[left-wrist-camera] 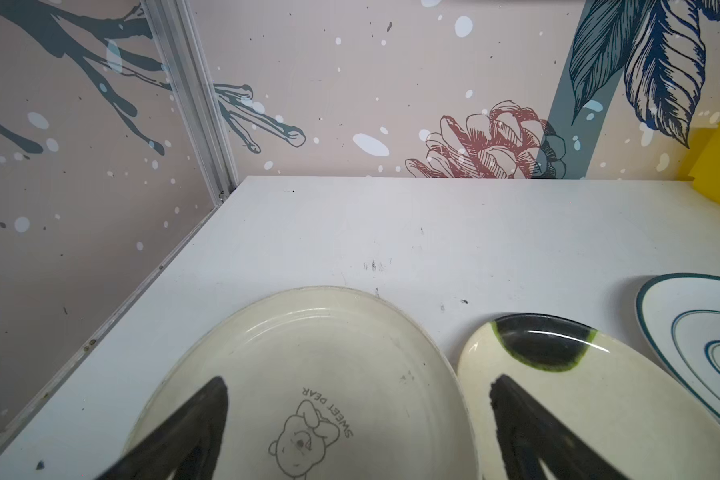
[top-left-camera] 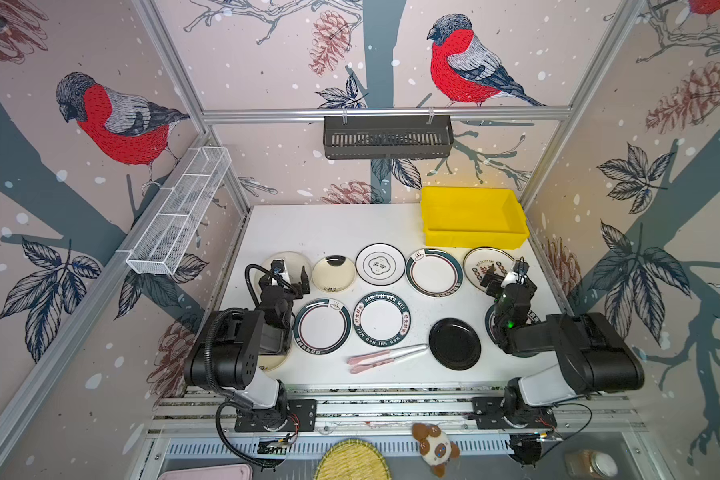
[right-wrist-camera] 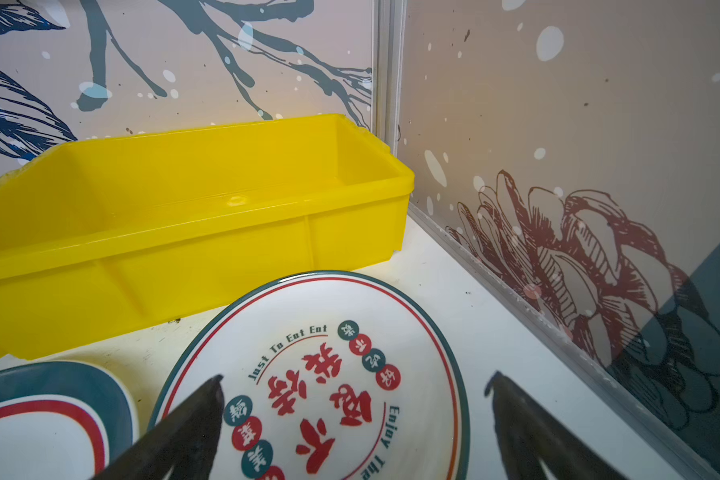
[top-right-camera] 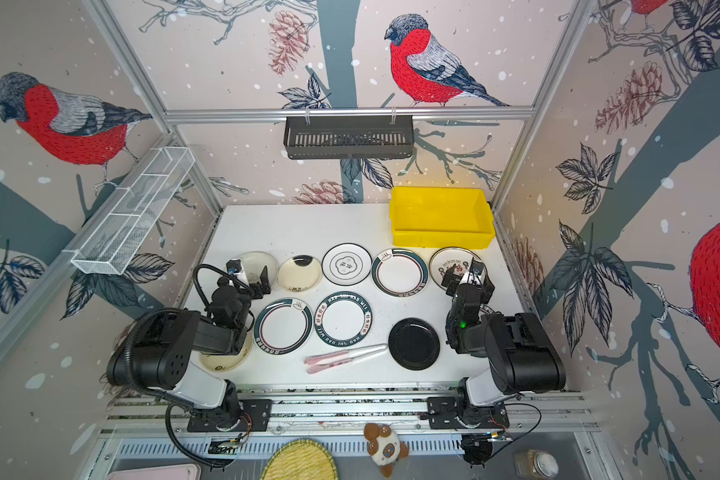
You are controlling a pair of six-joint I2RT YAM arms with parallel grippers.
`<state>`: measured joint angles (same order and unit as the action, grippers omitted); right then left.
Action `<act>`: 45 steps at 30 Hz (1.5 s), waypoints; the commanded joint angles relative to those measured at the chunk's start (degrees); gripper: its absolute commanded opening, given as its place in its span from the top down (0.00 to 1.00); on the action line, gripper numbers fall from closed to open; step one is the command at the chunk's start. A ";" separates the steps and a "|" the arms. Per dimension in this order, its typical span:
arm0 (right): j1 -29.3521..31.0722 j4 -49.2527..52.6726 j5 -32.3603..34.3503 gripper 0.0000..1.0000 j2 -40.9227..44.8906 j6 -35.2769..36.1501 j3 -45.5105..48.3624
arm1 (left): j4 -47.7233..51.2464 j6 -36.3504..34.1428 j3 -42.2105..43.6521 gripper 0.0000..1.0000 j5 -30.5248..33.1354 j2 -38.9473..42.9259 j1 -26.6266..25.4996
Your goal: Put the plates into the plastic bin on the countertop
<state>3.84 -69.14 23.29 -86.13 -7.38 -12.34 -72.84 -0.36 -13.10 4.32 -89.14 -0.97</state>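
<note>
Back right corner of the countertop (top-left-camera: 308,224): plastic bin (top-left-camera: 474,240), yellow, long side along the back edge, short end near the right rail (right-wrist-camera: 528,311); the right wrist view shows bare yellow floor inside. All visible plates lie flat on the countertop outside the bin, in two rows; I count ten in both top views. Back row, left to right: bear plate (top-left-camera: 294,259) (cream), black-patch plate (top-left-camera: 333,276) (cream), flower-outline plate (top-left-camera: 380,264), teal-rimmed plate (top-left-camera: 434,274), red-lettered plate (top-left-camera: 483,259), which sits just in front of the bin's front wall; can't tell if they touch. Front row: cream plate (top-right-camera: 221,363) mostly under the left arm, second teal-rimmed plate (top-left-camera: 321,326), green-lettered plate (top-left-camera: 382,319), black plate (top-left-camera: 454,344), and one more plate (top-left-camera: 490,322) mostly hidden by the right arm. Pink utensils (top-left-camera: 385,358) lie in front of the green-lettered plate, just beside the black plate. Left gripper (top-left-camera: 291,274): jaws wide apart, gripping nothing, low over the bear plate; in the left wrist view one finger is over the bear plate and the other over the neighbouring black-patch plate. Contact unclear. Right gripper (top-left-camera: 504,272): jaws wide apart, gripping nothing; in the right wrist view one finger is over the red-lettered plate and the other over bare countertop past its rim on the rail side. Contact unclear. Black slotted basket (top-left-camera: 387,137) hangs on the back rail and a white mesh shelf (top-left-camera: 179,212) on the left wall.
</note>
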 commanded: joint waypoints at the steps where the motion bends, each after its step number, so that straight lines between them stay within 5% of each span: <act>1: 0.08 -1.71 0.60 0.00 -0.04 -0.06 -0.14 | -2.35 -0.25 -0.08 0.02 -0.09 0.02 0.00; 25: 1.06 -2.04 2.06 0.00 0.48 0.72 0.09 | -2.36 -0.06 -0.08 0.02 -0.13 0.01 0.06; 29: 2.09 -2.83 3.15 0.00 1.52 1.62 0.85 | -1.82 0.63 -0.20 0.02 4.69 0.82 -0.58; 35: 3.37 -7.20 4.39 0.01 2.48 2.82 3.46 | 14.81 0.33 -5.09 0.02 15.47 9.74 -4.90; 42: 3.55 -7.61 4.38 0.00 2.63 3.11 3.69 | 19.33 5.07 -6.70 0.02 17.66 17.89 -7.97; 44: 5.93 -9.42 4.87 0.00 5.02 7.91 3.45 | 21.15 8.20 -7.84 0.02 17.22 18.68 -8.15; 45: 8.82 -0.46 6.30 0.00 9.32 10.29 0.42 | 22.22 9.18 -8.68 0.02 16.64 18.77 -8.30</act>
<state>9.15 -73.01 28.36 -81.84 -3.05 -8.99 -53.65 4.05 -20.25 20.12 -71.11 -8.97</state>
